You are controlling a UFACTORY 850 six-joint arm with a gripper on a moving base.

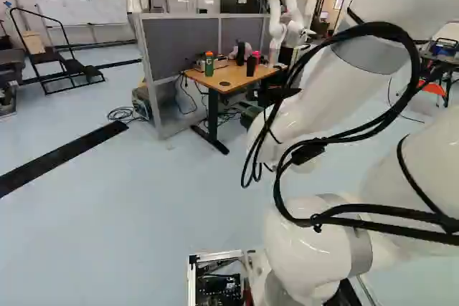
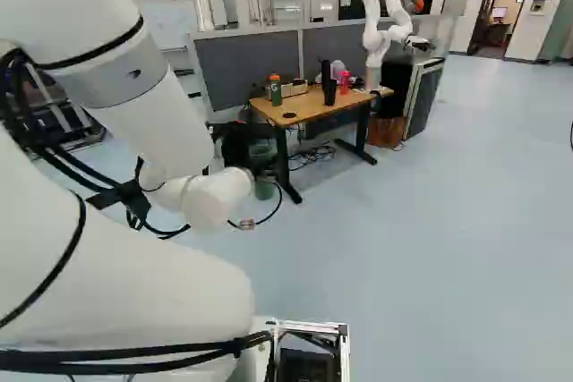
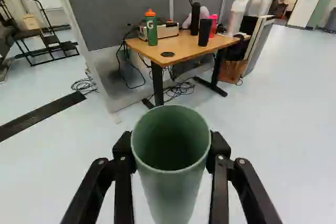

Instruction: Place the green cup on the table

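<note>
So the tool (image 3: pixel 170 153) has the green cup (image 3: pixel 170 192) pinched between its two fingers, mouth open toward the wrist. The wooden tabletop (image 3: pixel 184 47) is ahead of it, well apart, so I'd drive the base closer, keep the cup upright, then lower it gently before letting go. Watch the green bottle with the orange cap (image 3: pixel 151 28) and the black tumbler (image 3: pixel 205 32) up there, plus the grey partition (image 3: pixel 115 9) behind.
</note>
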